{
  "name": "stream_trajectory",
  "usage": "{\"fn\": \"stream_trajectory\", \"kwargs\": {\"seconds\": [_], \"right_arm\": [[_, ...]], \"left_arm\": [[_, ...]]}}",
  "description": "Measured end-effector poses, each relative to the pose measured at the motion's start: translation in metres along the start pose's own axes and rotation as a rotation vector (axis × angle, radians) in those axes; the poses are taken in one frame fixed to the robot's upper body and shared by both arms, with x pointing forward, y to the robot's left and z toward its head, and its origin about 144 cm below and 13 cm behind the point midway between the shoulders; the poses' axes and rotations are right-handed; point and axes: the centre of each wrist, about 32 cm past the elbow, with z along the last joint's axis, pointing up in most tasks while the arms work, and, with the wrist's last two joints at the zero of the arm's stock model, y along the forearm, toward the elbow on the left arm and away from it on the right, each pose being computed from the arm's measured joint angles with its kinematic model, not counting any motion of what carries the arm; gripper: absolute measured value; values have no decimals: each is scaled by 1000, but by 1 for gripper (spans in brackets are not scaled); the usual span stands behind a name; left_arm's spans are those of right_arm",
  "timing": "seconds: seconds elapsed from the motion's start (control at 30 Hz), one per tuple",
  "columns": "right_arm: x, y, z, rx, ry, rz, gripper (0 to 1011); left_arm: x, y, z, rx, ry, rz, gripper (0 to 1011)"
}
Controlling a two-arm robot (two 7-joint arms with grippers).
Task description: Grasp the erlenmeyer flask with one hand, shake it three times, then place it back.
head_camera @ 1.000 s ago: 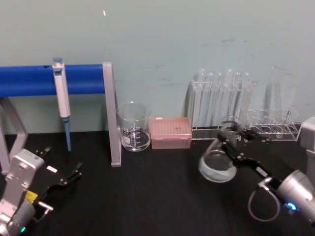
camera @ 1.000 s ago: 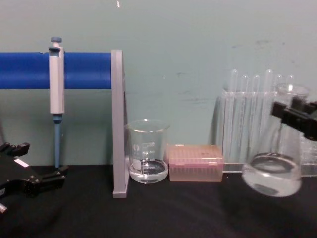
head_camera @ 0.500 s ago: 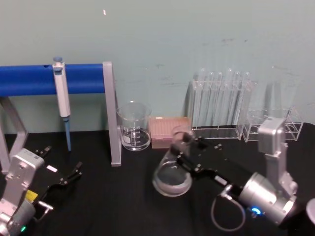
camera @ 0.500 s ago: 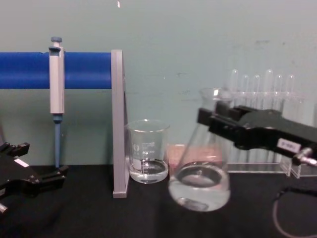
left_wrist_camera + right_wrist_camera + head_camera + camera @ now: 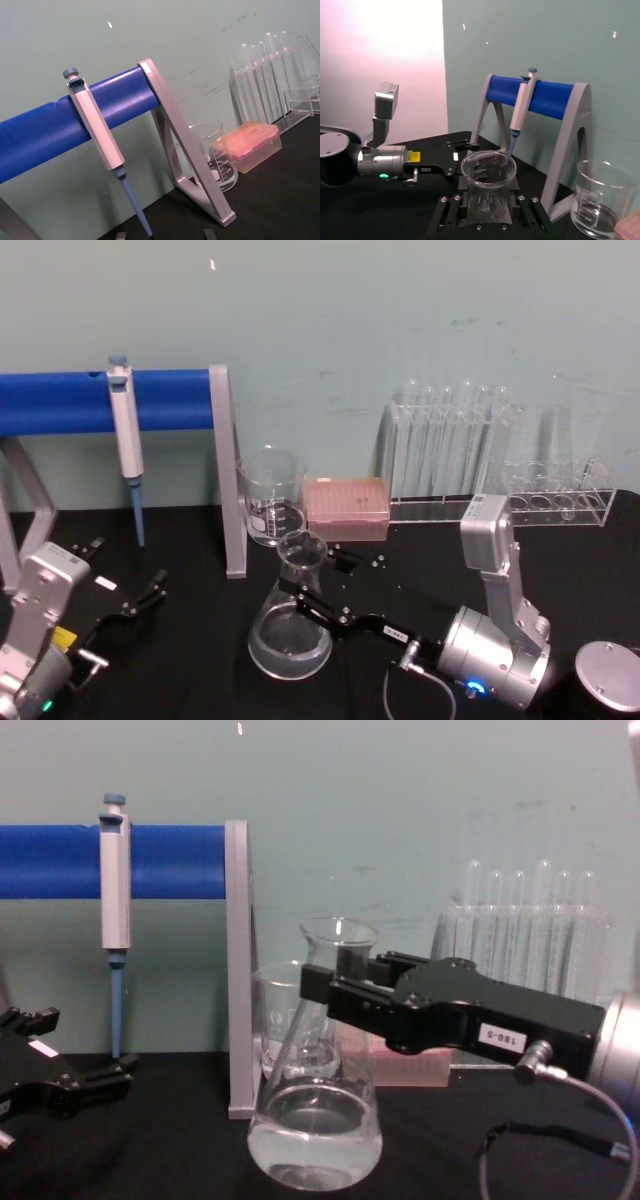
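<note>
The erlenmeyer flask (image 5: 291,630) is clear glass with some clear liquid in its wide base. It stands roughly upright in front of the beaker, left of the table's centre, also in the chest view (image 5: 315,1135). My right gripper (image 5: 305,585) is shut on its neck from the right side, just below the rim (image 5: 337,990). The right wrist view looks down on the flask's rim (image 5: 488,171) between the black fingers (image 5: 451,212). Whether the base touches the table I cannot tell. My left gripper (image 5: 128,580) rests open at the near left (image 5: 75,1065), holding nothing.
A glass beaker (image 5: 270,498) and a pink tip box (image 5: 346,508) stand just behind the flask. Test tube racks (image 5: 450,445) line the back right. A pipette (image 5: 125,435) hangs on the blue-bar stand (image 5: 225,475) at the left. The silver disc (image 5: 610,675) near right is part of my right arm.
My right gripper has carried the flask from the right side by the racks leftward and nearer, to a spot in front of the beaker. The left arm has not moved.
</note>
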Motion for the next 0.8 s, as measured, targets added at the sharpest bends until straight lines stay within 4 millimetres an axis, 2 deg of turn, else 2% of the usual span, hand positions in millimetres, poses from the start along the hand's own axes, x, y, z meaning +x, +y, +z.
{"fn": "stream_trajectory", "kwargs": {"seconds": [0.47, 0.8], "right_arm": [[-1, 4, -1, -2, 7, 17, 456], [5, -2, -1, 3, -2, -40, 456]], "left_arm": [[0, 0, 0, 0, 0, 0, 1001], [0, 0, 0, 0, 0, 0, 1001]]}}
